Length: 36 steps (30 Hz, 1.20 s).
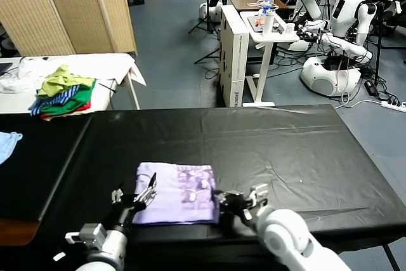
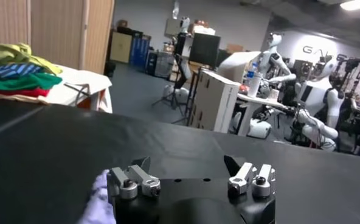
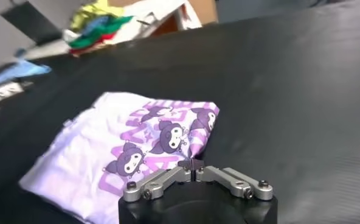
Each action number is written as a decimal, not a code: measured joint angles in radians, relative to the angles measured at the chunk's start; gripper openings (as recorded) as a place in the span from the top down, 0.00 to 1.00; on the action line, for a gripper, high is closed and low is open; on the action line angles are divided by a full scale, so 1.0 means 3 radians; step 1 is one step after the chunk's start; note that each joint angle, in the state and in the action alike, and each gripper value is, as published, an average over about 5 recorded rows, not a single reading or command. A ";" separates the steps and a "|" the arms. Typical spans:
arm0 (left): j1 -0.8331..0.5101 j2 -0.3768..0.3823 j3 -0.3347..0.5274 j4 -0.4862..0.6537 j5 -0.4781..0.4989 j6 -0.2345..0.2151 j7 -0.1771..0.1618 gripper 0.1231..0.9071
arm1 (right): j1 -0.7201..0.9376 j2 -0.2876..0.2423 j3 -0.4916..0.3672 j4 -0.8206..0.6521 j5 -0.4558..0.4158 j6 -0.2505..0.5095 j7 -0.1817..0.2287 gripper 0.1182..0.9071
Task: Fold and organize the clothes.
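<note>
Right gripper (image 3: 193, 163) pinching shut on middle of lavender T-shirt's right edge, fingertips meeting on a raised tuck of cloth. Left gripper (image 1: 134, 196) hanging spread wide at shirt's near left edge, fingers (image 2: 130, 180) parted over bare tabletop, nothing between them, a fold of lavender showing just beside one finger.

Lying folded into a rough rectangle on black table (image 1: 279, 150), close to near edge, between the two grippers. Showing purple cartoon print and lettering on the half nearer the right gripper; plain pale cloth on the half toward the left gripper.

Covering table: black wrinkled sheet, creased across the middle. Resting on far left side table: pile of garments (image 1: 63, 95), green, striped and red, beside white cloth. Peeking in at left edge of black surface: light blue cloth (image 1: 7, 143).

Standing beyond: woven folding screen (image 1: 70, 7) at far left, white desk (image 1: 250, 42) with bottle, several white humanoid robots (image 1: 346, 20) at far right, cables trailing over grey-blue floor.
</note>
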 joint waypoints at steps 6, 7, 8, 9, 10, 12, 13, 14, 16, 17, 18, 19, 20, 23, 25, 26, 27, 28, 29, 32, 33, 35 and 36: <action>0.0003 0.0002 -0.0017 0.0021 -0.0008 -0.0055 -0.0005 0.00 | -0.0073 -0.0161 0.0316 0.0078 0.0002 -0.0070 -0.0045 0.93; 0.0006 0.0001 -0.0017 0.0024 -0.0009 -0.0076 -0.0008 0.00 | -0.0078 -0.0181 0.0355 0.0090 -0.0012 -0.0071 -0.0059 0.88; 0.0009 0.0001 -0.0017 0.0027 -0.0012 -0.0095 -0.0017 0.00 | -0.0082 -0.0201 0.0390 0.0102 -0.0028 -0.0071 -0.0071 0.82; 0.0011 0.0002 -0.0017 0.0030 -0.0015 -0.0110 -0.0029 0.00 | -0.0086 -0.0221 0.0422 0.0116 -0.0047 -0.0072 -0.0081 0.75; 0.0013 0.0005 -0.0018 0.0034 -0.0018 -0.0127 -0.0041 0.00 | -0.0093 -0.0240 0.0449 0.0131 -0.0065 -0.0072 -0.0086 0.66; 0.0018 0.0013 -0.0022 0.0040 -0.0027 -0.0164 -0.0059 0.00 | -0.0111 -0.0276 0.0499 0.0162 -0.0103 -0.0072 -0.0097 0.52; 0.0023 0.0019 -0.0026 0.0043 -0.0035 -0.0192 -0.0059 0.00 | -0.0123 -0.0294 0.0523 0.0179 -0.0123 -0.0072 -0.0105 0.42; 0.0031 0.0026 -0.0030 0.0046 -0.0047 -0.0230 -0.0054 0.00 | -0.0136 -0.0311 0.0546 0.0196 -0.0142 -0.0072 -0.0115 0.35; 0.0049 0.0038 -0.0039 0.0056 -0.0078 -0.0327 -0.0041 0.00 | -0.0164 -0.0340 0.0591 0.0227 -0.0190 -0.0072 -0.0140 0.20; 0.0060 0.0042 -0.0044 0.0061 -0.0089 -0.0376 -0.0030 0.00 | -0.0182 -0.0352 0.0614 0.0243 -0.0220 -0.0067 -0.0153 0.14; 0.0071 0.0046 -0.0049 0.0067 -0.0094 -0.0418 -0.0021 0.00 | -0.0202 -0.0361 0.0637 0.0256 -0.0256 -0.0051 -0.0167 0.10; 0.0084 0.0049 -0.0053 0.0070 -0.0098 -0.0452 -0.0013 0.00 | -0.0223 -0.0367 0.0659 0.0268 -0.0298 -0.0027 -0.0182 0.06; 0.0099 0.0050 -0.0057 0.0070 -0.0102 -0.0478 -0.0006 0.00 | -0.0246 -0.0371 0.0682 0.0279 -0.0348 0.0010 -0.0198 0.04; 0.0156 0.0056 -0.0067 0.0044 -0.0114 -0.0513 -0.0007 0.00 | -0.0326 -0.0377 0.0747 0.0309 -0.0521 0.0179 -0.0241 0.00; 0.0203 0.0071 -0.0077 0.0013 -0.0114 -0.0516 -0.0015 0.00 | -0.0390 -0.0380 0.0789 0.0335 -0.0639 0.0325 -0.0266 0.00; 0.0230 0.0082 -0.0084 -0.0002 -0.0112 -0.0516 -0.0020 0.00 | -0.0424 -0.0384 0.0809 0.0350 -0.0695 0.0400 -0.0281 0.00; 0.0259 0.0094 -0.0092 -0.0017 -0.0113 -0.0518 -0.0025 0.00 | -0.0463 -0.0390 0.0830 0.0367 -0.0749 0.0478 -0.0297 0.00; 0.0289 0.0108 -0.0099 -0.0029 -0.0114 -0.0523 -0.0034 0.00 | -0.0507 -0.0396 0.0853 0.0387 -0.0799 0.0557 -0.0311 0.00; 0.0321 0.0123 -0.0104 -0.0039 -0.0115 -0.0528 -0.0046 0.00 | -0.0553 -0.0401 0.0874 0.0407 -0.0846 0.0634 -0.0321 0.00; 0.0420 0.0175 -0.0111 -0.0066 -0.0125 -0.0540 -0.0089 0.00 | -0.0719 -0.0408 0.0948 0.0475 -0.0959 0.0868 -0.0329 0.00; 0.0454 0.0192 -0.0113 -0.0077 -0.0129 -0.0541 -0.0100 0.00 | -0.0779 -0.0406 0.0975 0.0495 -0.0992 0.0940 -0.0329 0.00; 0.0523 0.0220 -0.0117 -0.0105 -0.0137 -0.0541 -0.0114 0.00 | -0.0909 -0.0397 0.1035 0.0531 -0.1055 0.1076 -0.0329 0.00; 0.0558 0.0232 -0.0119 -0.0121 -0.0139 -0.0540 -0.0119 0.00 | -0.0979 -0.0390 0.1070 0.0546 -0.1089 0.1143 -0.0328 0.00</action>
